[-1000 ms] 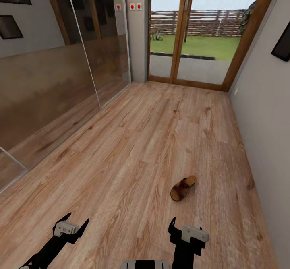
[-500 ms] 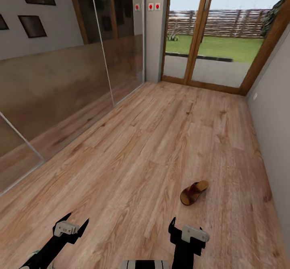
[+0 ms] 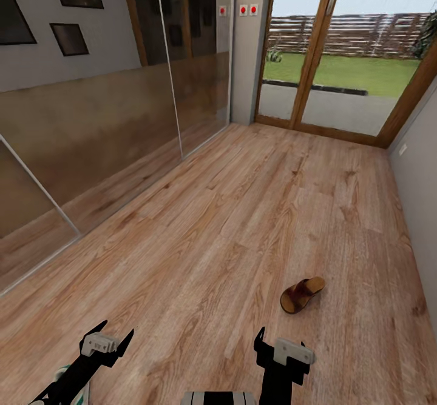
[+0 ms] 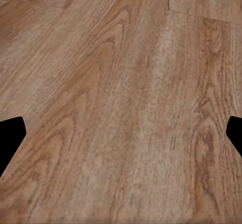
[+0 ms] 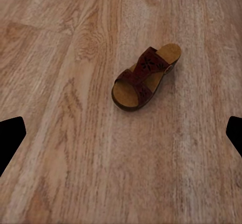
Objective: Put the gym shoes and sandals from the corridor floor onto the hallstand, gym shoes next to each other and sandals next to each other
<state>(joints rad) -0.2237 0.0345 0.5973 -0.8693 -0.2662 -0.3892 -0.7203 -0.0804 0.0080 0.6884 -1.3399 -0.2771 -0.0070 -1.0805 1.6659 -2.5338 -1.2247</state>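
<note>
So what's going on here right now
A two-armed robot stands in a corridor, looking down at the wood floor. One brown sandal lies on the floor ahead of the right gripper, untouched. Both the right gripper and the left gripper hang empty with jaws open. A glass door to a garden is at the far end.

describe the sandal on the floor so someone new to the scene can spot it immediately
Start at the glass garden doors at the corridor's far end and follow the wood plank floor toward the robot. The sandal lies alone ahead of the right gripper, near the right-hand wall: dark brown, open-toe, wide cut-out strap, tan footbed.
</note>
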